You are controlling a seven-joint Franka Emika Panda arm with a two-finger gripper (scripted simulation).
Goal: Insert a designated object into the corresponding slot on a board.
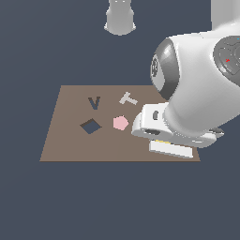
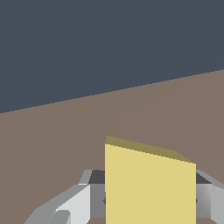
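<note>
The pale-yellow block (image 2: 150,183) stands in the lower middle of the wrist view, upright between two grey fingers (image 2: 95,199) that press on its sides. My gripper (image 2: 150,201) is shut on it. In the exterior view only a thin yellow sliver of the block (image 1: 161,141) shows under the white hand, and the gripper (image 1: 169,149) hangs low over the brown board (image 1: 65,145) near its edge on the exterior view's right. The dark diamond slot (image 1: 90,125) lies well away towards the exterior view's left, uncovered. The fingertips are hidden by the hand in the exterior view.
A pink pentagon (image 1: 120,123) lies on the board between the slot and the gripper. A grey T-shaped piece (image 1: 127,99) and a dark V-shaped cutout (image 1: 94,102) sit farther back. The arm's bulky white links (image 1: 201,79) loom over the board's right side.
</note>
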